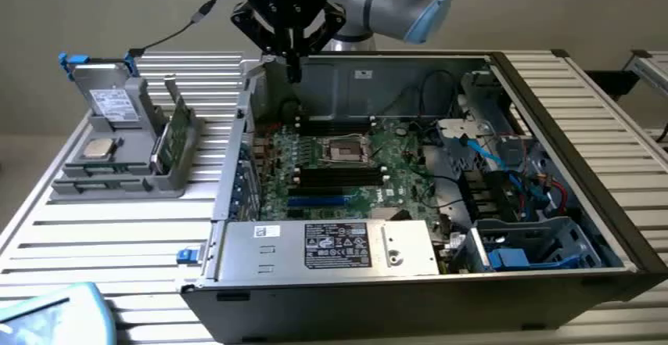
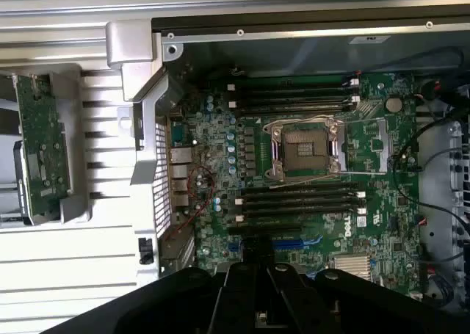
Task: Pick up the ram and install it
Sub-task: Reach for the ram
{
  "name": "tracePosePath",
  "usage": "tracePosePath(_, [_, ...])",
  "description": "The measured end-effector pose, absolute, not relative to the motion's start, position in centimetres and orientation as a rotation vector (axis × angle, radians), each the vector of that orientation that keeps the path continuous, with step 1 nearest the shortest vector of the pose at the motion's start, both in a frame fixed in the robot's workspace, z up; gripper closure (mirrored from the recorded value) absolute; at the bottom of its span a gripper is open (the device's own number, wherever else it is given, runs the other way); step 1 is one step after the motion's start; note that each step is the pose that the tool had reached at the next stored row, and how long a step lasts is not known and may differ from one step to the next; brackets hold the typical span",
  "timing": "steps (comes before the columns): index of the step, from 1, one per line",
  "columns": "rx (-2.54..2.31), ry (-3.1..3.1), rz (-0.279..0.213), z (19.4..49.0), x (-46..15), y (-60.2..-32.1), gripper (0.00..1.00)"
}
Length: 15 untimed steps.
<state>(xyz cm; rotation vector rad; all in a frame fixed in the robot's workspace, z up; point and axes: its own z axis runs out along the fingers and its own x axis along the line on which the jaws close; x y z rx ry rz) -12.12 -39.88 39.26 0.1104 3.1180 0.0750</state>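
1. jaws closed on nothing; gripper (image 1: 293, 70) poised over the back corner of the open computer case (image 1: 584, 196).
2. ram (image 1: 180, 130) standing on edge in the grey holder (image 1: 115, 185) on the exterior view's left, well apart from the gripper.
3. probably best to open wide first, then line up along the stick's long edge.
4. "dell" printed on the motherboard (image 2: 213, 150); power supply label (image 1: 336, 245) unreadable.

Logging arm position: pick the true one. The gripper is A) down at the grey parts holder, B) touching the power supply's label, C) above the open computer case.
C: the gripper hangs above the open computer case, well apart from the grey parts holder at the exterior view's left.
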Motion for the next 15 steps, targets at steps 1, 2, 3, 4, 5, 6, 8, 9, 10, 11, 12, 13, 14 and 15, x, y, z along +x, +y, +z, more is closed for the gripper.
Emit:
tracePosePath(1, [0.110,3.118,0.075,39.3,-12.1,-39.9,0.89])
tracePosePath(2, [0.110,3.118,0.075,39.3,-12.1,-39.9,0.89])
tracePosePath(3, [0.110,3.118,0.075,39.3,-12.1,-39.9,0.89])
tracePosePath(4, [0.110,3.118,0.075,39.3,-12.1,-39.9,0.89])
tracePosePath(5, [0.110,3.118,0.075,39.3,-12.1,-39.9,0.89])
tracePosePath(6, [0.110,3.118,0.075,39.3,-12.1,-39.9,0.89])
tracePosePath(8, [0.110,3.118,0.075,39.3,-12.1,-39.9,0.89])
tracePosePath(9, [0.110,3.118,0.075,39.3,-12.1,-39.9,0.89])
tracePosePath(10, [0.110,3.118,0.075,39.3,-12.1,-39.9,0.89])
tracePosePath(11, [0.110,3.118,0.075,39.3,-12.1,-39.9,0.89])
tracePosePath(12, [0.111,3.118,0.075,39.3,-12.3,-39.9,0.89])
tracePosePath(13, [0.111,3.118,0.075,39.3,-12.5,-39.9,0.89])
tracePosePath(14, [0.110,3.118,0.075,39.3,-12.8,-39.9,0.89])
tracePosePath(15, [0.111,3.118,0.075,39.3,-13.2,-39.9,0.89])
